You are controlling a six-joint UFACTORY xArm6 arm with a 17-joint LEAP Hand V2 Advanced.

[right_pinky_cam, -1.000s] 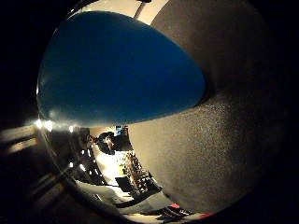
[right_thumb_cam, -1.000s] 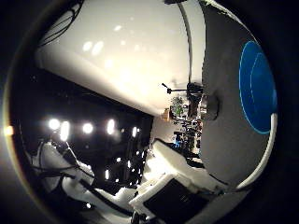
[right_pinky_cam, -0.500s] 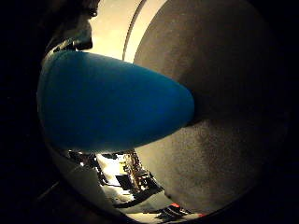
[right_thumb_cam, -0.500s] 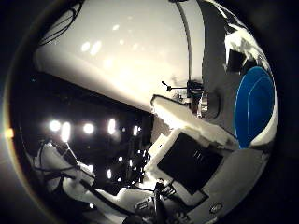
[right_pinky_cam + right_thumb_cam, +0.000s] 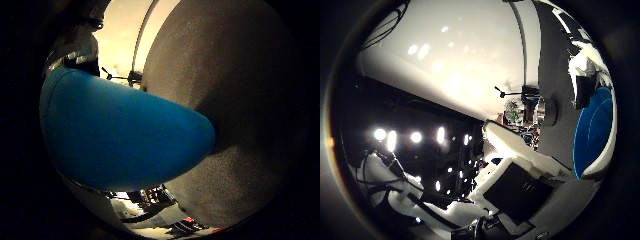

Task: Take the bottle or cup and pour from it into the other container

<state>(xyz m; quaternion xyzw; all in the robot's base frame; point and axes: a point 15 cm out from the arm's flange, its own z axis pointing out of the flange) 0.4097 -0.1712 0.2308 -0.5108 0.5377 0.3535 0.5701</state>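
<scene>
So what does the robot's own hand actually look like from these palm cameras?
In the thumb side view the hand shows as chunky white plastic blocks, boxy with rounded edges, joined around flat black rectangular panels. More white and black pieces sit at the view's edge. No markings can be made out. In the little finger side view its parts are too dark to describe.

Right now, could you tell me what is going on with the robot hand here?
The robot's right hand is close against a blue cup, which fills much of the little finger side palm view. The cup lies next to a grey, grainy surface. In the thumb side view, white and black fingers reach toward the cup's edge. Whether they have closed round it cannot be told, and no second container is clearly visible.
</scene>
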